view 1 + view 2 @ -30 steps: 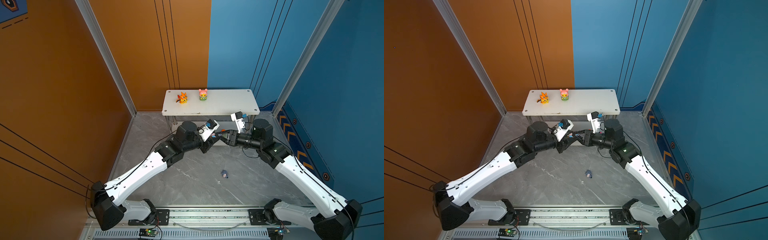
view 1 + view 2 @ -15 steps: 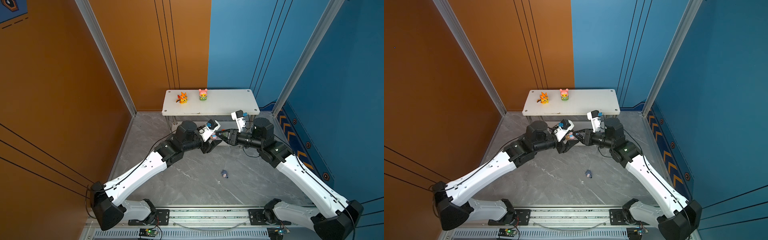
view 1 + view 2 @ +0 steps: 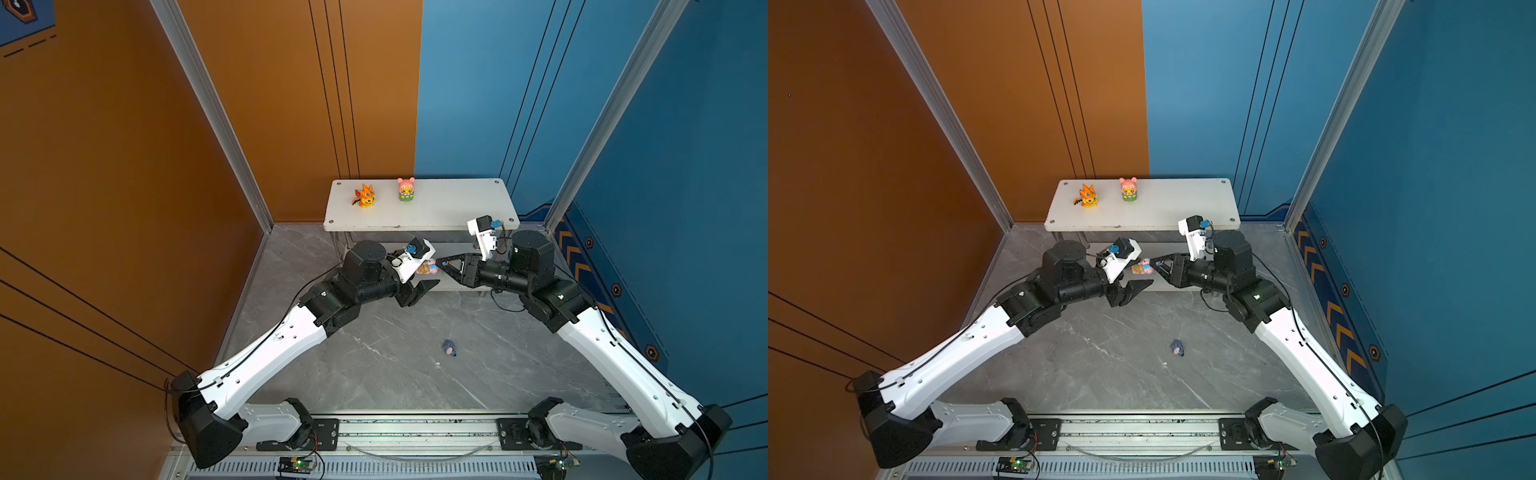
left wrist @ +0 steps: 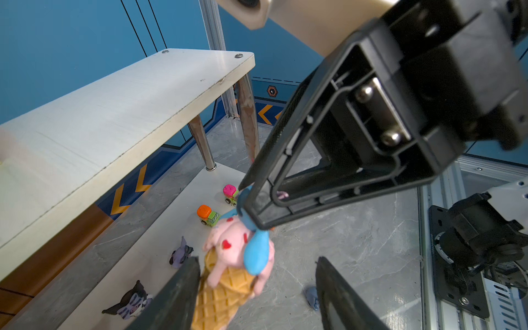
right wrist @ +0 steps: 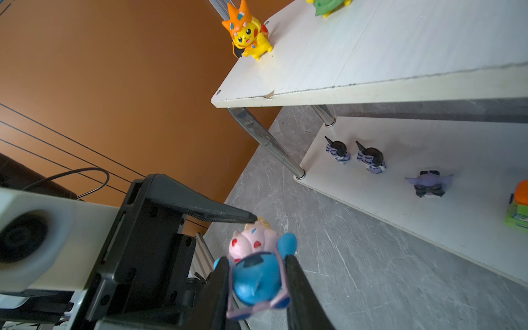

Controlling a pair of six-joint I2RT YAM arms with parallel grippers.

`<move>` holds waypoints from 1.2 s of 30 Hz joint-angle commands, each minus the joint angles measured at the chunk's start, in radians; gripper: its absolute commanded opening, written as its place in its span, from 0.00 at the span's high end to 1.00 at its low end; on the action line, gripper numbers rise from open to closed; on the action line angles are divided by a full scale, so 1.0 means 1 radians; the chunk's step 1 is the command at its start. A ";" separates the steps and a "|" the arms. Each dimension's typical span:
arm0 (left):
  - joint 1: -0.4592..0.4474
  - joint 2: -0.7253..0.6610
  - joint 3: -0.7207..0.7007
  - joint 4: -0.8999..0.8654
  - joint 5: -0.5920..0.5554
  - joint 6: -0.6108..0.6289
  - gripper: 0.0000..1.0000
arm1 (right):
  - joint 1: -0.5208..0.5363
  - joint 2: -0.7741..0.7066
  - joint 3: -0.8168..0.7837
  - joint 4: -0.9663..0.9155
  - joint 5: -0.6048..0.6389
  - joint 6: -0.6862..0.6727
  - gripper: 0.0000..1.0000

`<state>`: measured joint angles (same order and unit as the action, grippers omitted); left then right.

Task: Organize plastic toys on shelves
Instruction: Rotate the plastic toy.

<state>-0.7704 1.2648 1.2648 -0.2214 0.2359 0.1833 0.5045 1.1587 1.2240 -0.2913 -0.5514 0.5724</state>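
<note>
The blue toy on a cone (image 3: 428,268) (image 3: 1142,267) hangs in the air before the shelves (image 3: 449,203). My right gripper (image 5: 257,281) is shut on its blue head (image 5: 254,285). My left gripper (image 4: 257,294) is open around the waffle cone (image 4: 225,291), which lies against one finger (image 4: 183,288), with a wide gap to the other. The orange dragon (image 3: 364,196) and the pink-yellow toy (image 3: 406,189) stand on the top board. The lower board (image 5: 428,228) bears black-purple horned toys (image 5: 338,150) (image 5: 371,158), a purple one (image 5: 428,183) and two green cars (image 4: 210,215) (image 4: 231,194).
A small grey-blue toy (image 3: 449,347) (image 3: 1177,347) lies on the grey marble floor in front of both arms. Chrome legs (image 5: 265,140) hold up the top board. Orange and blue walls close in behind and at the sides. A metal rail (image 3: 415,432) runs along the front.
My left gripper has opened and let go of the cone toy. The right gripper has closed further on the toy's head, holding it in about the same place.
</note>
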 commanded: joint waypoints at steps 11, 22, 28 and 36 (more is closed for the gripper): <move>0.016 -0.006 -0.019 -0.015 0.040 0.016 0.15 | -0.021 -0.002 0.095 -0.078 0.047 -0.066 0.80; 0.050 -0.072 -0.063 -0.010 -0.005 0.009 0.02 | 0.008 0.136 0.484 -0.454 0.212 -0.293 0.81; 0.060 -0.062 -0.018 -0.036 0.022 0.042 0.02 | 0.029 0.174 0.516 -0.550 0.144 -0.323 0.80; 0.044 -0.024 -0.017 -0.049 0.093 0.101 0.01 | 0.032 0.164 0.460 -0.578 0.024 -0.328 0.80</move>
<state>-0.7208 1.2274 1.2366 -0.2543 0.2810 0.2466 0.5323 1.3392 1.7000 -0.8368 -0.4553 0.2649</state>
